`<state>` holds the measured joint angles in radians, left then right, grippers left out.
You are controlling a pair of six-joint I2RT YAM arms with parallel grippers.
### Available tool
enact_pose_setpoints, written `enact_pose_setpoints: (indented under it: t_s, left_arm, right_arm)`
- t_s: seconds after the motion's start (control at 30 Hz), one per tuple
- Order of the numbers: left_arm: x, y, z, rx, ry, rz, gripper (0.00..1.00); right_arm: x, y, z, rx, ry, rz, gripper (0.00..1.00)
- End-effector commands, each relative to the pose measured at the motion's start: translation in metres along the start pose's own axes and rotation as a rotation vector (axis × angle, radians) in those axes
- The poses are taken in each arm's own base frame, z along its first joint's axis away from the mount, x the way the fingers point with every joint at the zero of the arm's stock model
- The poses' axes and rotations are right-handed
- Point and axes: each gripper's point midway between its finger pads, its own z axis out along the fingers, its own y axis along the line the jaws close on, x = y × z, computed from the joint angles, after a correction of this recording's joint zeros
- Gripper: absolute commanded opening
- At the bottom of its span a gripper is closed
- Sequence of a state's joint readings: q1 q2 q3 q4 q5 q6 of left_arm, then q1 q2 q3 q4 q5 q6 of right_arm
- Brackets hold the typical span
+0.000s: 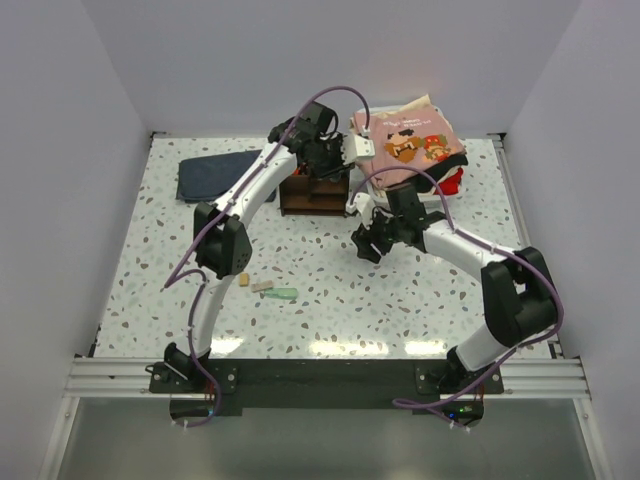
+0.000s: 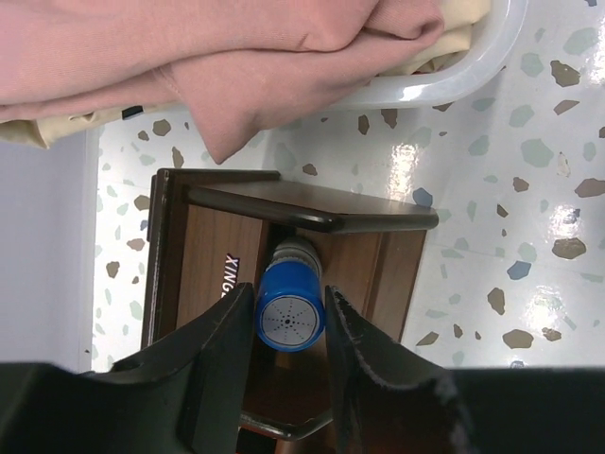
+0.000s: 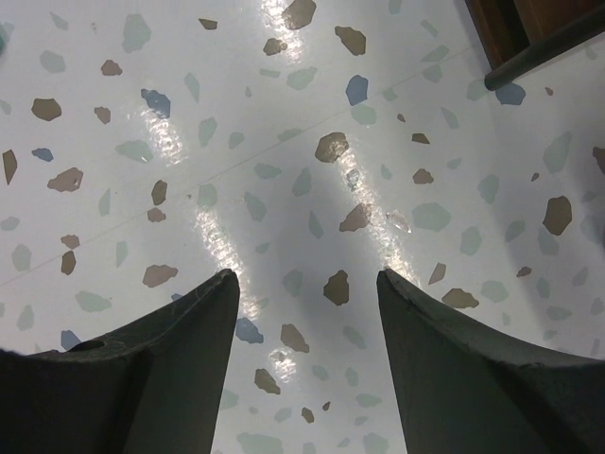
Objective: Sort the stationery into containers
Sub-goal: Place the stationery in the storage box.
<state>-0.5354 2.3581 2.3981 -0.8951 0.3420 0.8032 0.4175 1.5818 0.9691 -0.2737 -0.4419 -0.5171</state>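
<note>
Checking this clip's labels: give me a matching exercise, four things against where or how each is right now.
Things:
1. blue-capped bottle
2. right gripper
3. pale green eraser
4. dark blue cloth

Places or states:
A. open, over the table
B. folded, at the table's far left
C. held by the left gripper above the wooden organiser
D. lying loose on the near part of the table

Pairs: 1-C, 2-A, 3-D, 4-B
</note>
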Motion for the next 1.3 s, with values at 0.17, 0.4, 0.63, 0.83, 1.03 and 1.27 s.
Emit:
enact_pose_setpoints:
  t_s: [0.17,0.4,0.63,0.83,1.03,1.27]
  left_arm:
    - [-0.023,0.024,-0.007,-0.093,-0.068,0.028,0.48]
    - [-0.027,0.028,-0.009,-0.111,-0.08,0.043,0.51]
    - [-0.068,0.031,-0.051,-0.128,-0.193,0.065,0.58]
    - [-0.1,0.012,-0.136,-0.173,-0.274,0.095,0.64]
    - [-0.079,-0.011,-0.2,-0.296,-0.23,-0.003,0.66]
    - [0.05,-0.111,-0.221,-0.246,-0.107,-0.377,0.67]
  right_arm:
    - [-0.021,-0.006,-0.002,-0.004,-0.053,-0.008,0.64]
    - [-0.021,-0.006,0.001,-0.013,-0.053,0.003,0.64]
    - [-0.025,-0.007,-0.001,-0.017,-0.049,0.001,0.64]
    - [-0.032,-0.007,-0.007,-0.023,-0.051,-0.015,0.64]
    - [-0.041,0.003,-0.015,-0.063,-0.088,-0.014,0.62]
    - [-0.057,0.06,-0.027,-0.179,-0.191,-0.222,0.58]
